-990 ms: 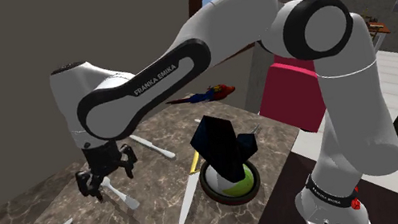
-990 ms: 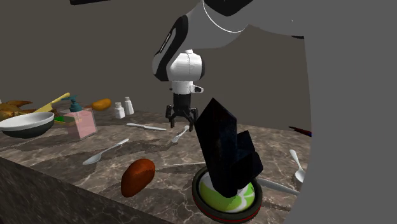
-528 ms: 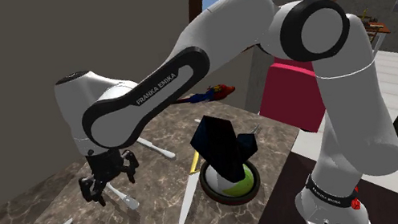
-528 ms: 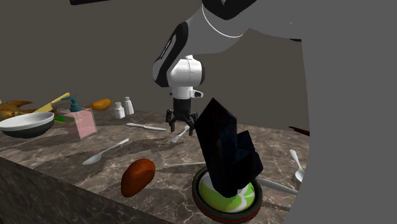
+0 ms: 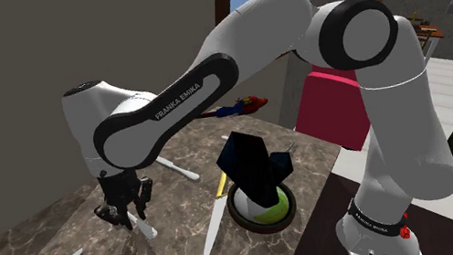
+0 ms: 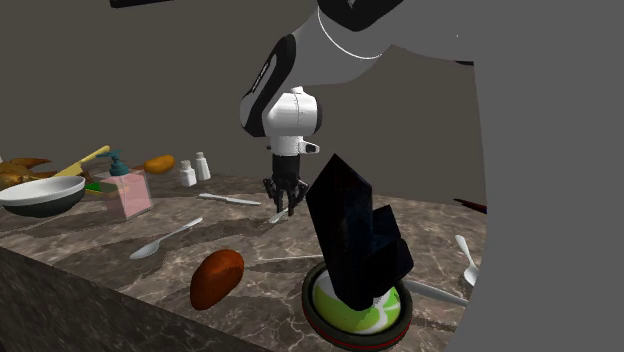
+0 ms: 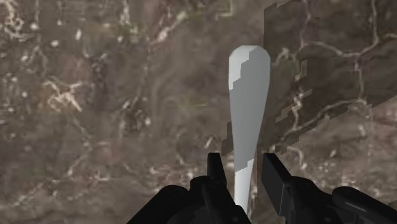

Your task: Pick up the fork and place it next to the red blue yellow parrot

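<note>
Fingers (image 7: 216,173) black, apart yet drawn in close, one on each side of the fork's (image 7: 249,95) slim handle, with a thin strip of counter (image 7: 95,95) visible between each pad and the pale stem. Not clasping it. Gripper (image 7: 243,159) pointed straight down, low over the brown marbled counter. Fork flat on that surface, well apart from the parrot (image 5: 242,107) at the counter's far edge.

Hard to make out in the wrist view: the fork's far end, broad and rounded with a smooth outline, no separate prongs distinguishable. Near end cut off beneath the hand. In the shoulder view, just a short white stub of fork (image 5: 143,227) poking out below the gripper (image 5: 126,206), the rest behind the fingers. In the second exterior view, little more than a pale sliver of fork (image 6: 279,214) under the gripper (image 6: 286,200). Parrot partly behind the white forearm, some red and blue of it showing. Tall black faceted object (image 5: 254,169) standing in a green-lined bowl (image 5: 290,203), covering the counter behind it.

Against half a second ago: fingers then splayed wide, now pulled in narrow about the handle. Hand over the same spot. Fork unmoved.
</note>
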`<action>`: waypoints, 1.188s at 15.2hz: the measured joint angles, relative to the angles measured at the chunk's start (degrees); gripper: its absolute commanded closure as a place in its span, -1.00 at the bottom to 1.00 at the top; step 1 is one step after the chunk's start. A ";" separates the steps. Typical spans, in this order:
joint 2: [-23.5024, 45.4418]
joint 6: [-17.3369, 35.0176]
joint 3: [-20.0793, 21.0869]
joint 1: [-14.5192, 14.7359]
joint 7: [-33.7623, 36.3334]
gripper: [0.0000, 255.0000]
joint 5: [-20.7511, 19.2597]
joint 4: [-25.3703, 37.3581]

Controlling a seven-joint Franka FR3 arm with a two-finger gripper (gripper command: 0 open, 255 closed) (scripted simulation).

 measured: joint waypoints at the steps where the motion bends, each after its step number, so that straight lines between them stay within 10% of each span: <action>1: 0.00 0.00 0.00 0.00 0.00 1.00 0.00 0.00; 18: -3.76 -7.43 0.71 -0.45 -0.42 1.00 1.28 3.84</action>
